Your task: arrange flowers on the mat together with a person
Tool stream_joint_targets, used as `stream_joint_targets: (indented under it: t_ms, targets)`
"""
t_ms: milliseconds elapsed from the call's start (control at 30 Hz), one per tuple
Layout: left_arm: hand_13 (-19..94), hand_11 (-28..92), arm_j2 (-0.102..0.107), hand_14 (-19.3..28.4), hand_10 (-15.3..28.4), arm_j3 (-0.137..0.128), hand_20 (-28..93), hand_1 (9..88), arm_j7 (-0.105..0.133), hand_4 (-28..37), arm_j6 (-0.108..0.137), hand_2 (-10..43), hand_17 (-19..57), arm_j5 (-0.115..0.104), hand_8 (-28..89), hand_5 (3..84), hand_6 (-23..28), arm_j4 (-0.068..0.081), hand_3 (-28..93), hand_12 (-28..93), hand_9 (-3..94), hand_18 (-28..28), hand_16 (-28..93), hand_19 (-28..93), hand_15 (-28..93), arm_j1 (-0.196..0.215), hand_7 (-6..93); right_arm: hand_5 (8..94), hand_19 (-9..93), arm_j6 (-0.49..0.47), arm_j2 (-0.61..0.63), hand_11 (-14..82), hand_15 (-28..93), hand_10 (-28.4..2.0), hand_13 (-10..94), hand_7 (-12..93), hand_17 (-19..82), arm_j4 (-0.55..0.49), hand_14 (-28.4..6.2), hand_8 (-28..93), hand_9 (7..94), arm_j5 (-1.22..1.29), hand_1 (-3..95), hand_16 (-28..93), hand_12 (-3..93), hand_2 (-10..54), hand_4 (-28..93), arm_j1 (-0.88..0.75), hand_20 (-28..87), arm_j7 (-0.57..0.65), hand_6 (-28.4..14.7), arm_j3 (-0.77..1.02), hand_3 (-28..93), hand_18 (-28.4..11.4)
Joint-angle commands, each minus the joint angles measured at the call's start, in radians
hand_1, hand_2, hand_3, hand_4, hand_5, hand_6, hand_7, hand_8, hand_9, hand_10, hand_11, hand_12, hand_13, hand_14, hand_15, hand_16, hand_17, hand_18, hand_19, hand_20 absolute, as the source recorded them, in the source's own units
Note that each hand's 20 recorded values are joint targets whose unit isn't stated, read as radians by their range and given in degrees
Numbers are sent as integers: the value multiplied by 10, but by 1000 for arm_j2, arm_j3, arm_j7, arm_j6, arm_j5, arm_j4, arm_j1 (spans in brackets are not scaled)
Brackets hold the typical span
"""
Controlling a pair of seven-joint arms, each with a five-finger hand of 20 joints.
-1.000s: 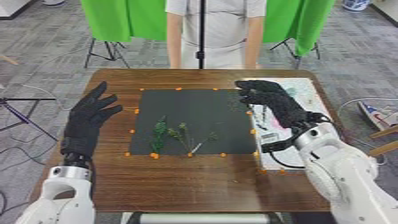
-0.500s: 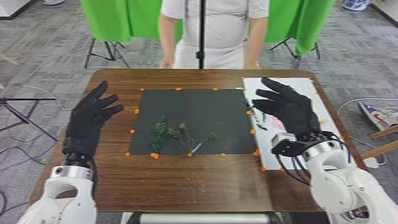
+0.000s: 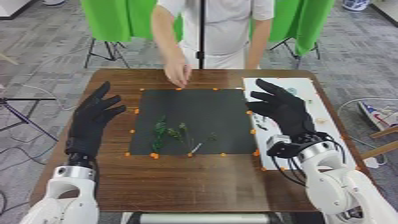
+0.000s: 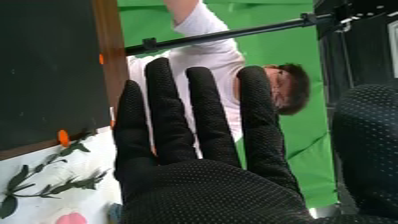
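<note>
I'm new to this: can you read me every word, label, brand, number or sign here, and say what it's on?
None can be read.
Dark mat: no print that I can make out.
White sheet: small coloured patches, too small to tell whether any is writing.

Green curtains (image 3: pixel 306 25) hang above grey floor tiles (image 3: pixel 53 65).

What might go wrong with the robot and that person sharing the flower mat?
The person's hand is near the far edge of the mat and the robot's right hand by its right side, so they might bump. The green sprigs lie close together; a brush might shift them. The leafy twig looks thin and might snap.
</note>
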Motion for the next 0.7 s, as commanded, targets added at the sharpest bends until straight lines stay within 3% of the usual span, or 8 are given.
stream_joint_targets:
  t_ms: [33,200,467,700]
  targets:
    - [279,201,-1,251,166,3,138,203,8,-283,-1,65,-91,-9,-78,344,34,10,784,100,371,238,-67,433,461,9,79,414,436,-6,-8,95,270,-141,348,164,52,-2,-177,-131,433,-4,130,168,144,79,-283,-8,195,-5,35,-3,803,-201]
    - [283,197,2,247,164,-4,137,204,25,-283,12,66,-90,-18,-78,342,32,10,783,97,368,239,-70,432,452,14,79,413,436,3,-22,95,271,-141,348,163,52,1,-177,-131,433,0,129,168,145,80,-283,-5,195,-7,35,-17,804,-201]
    - [286,200,-13,248,165,-27,137,201,5,-283,1,67,-90,-5,-78,346,34,5,783,99,370,239,-64,432,448,23,82,412,436,-3,-27,94,272,-141,349,163,52,-2,-178,-130,433,-1,129,168,145,80,-283,-22,194,-1,35,-6,805,-201]
    - [283,218,-21,254,171,-30,139,200,-7,-283,-7,68,-91,1,-78,352,39,3,782,103,376,240,-65,435,475,30,85,412,438,-3,-30,94,276,-141,354,164,52,-6,-177,-130,434,-3,129,168,144,81,-283,-30,195,7,36,-5,805,-202]
